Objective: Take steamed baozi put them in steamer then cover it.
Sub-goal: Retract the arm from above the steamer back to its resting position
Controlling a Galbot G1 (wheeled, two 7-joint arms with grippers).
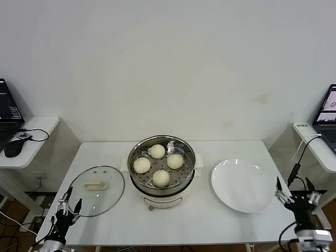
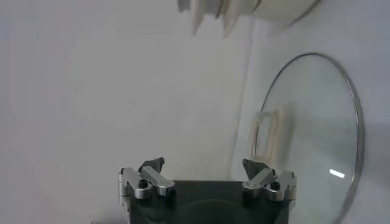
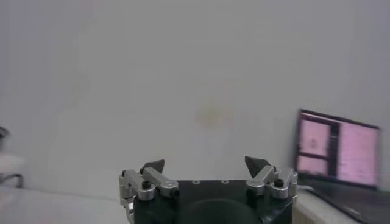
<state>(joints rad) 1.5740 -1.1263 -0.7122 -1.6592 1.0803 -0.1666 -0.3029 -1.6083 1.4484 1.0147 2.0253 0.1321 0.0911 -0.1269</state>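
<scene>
Several cream-white steamed baozi lie on the perforated tray inside the shiny round steamer, which stands mid-table on its cream base. The cover, a clear glass lid with a cream handle, lies flat on the table to the steamer's left; the left wrist view shows the same cover. My left gripper hangs open and empty at the table's front left corner, just short of the cover, and its own view shows that gripper the same. My right gripper is open and empty off the table's right edge; the right wrist view shows it facing the wall.
A bare white plate lies right of the steamer. Side tables flank the work table: the left one carries a laptop, a mouse and cables, the right one another laptop. A black cable hangs near my right gripper.
</scene>
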